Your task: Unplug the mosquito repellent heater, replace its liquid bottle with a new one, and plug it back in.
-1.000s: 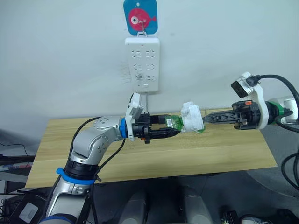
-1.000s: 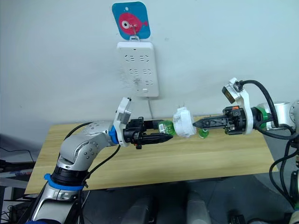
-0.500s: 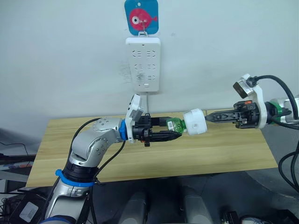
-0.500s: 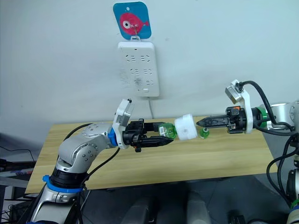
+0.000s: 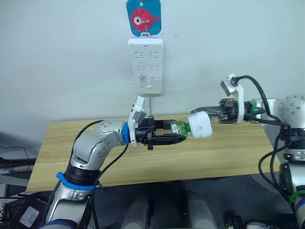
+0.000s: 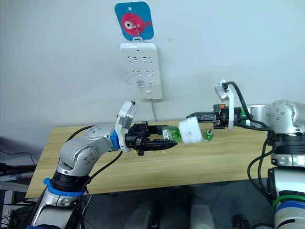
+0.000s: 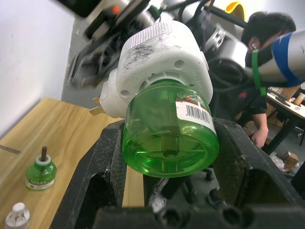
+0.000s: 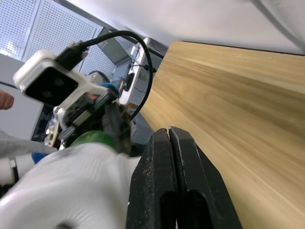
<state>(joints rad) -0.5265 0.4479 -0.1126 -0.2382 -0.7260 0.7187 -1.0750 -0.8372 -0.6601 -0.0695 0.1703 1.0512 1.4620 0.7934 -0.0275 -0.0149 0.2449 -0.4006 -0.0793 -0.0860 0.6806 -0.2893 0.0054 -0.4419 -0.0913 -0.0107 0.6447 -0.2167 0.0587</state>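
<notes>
Nearest to us, the left gripper (image 5: 178, 134) was held out level above the wooden table (image 5: 143, 162), its two black fingers (image 7: 107, 162) clamped on either side of a green liquid bottle (image 7: 169, 138). We noted a barcode label on the bottle's side. The bottle's neck was seated in the mosquito repellent heater (image 5: 199, 125), a white rounded unit held in the air over the middle of the table, between the two arms. In the left wrist view we could see metal plug prongs (image 7: 97, 106) sticking out from the heater's side.

The right gripper (image 5: 198, 111) reached in from the robot's right, its tips at the heater's upper edge. In the right wrist view its fingers (image 8: 176, 191) lay pressed flat together with no gap between them and nothing caught in between, the heater's white body just beside them.

Further back, a second small green bottle (image 6: 208, 136) stood upright on the table, with a white cap (image 7: 17, 215) lying near it. On the wall behind hung the white power strip (image 5: 145, 66), below a blue plaque with a red fish (image 5: 143, 17). A person (image 7: 267, 62) was seated beyond the table.
</notes>
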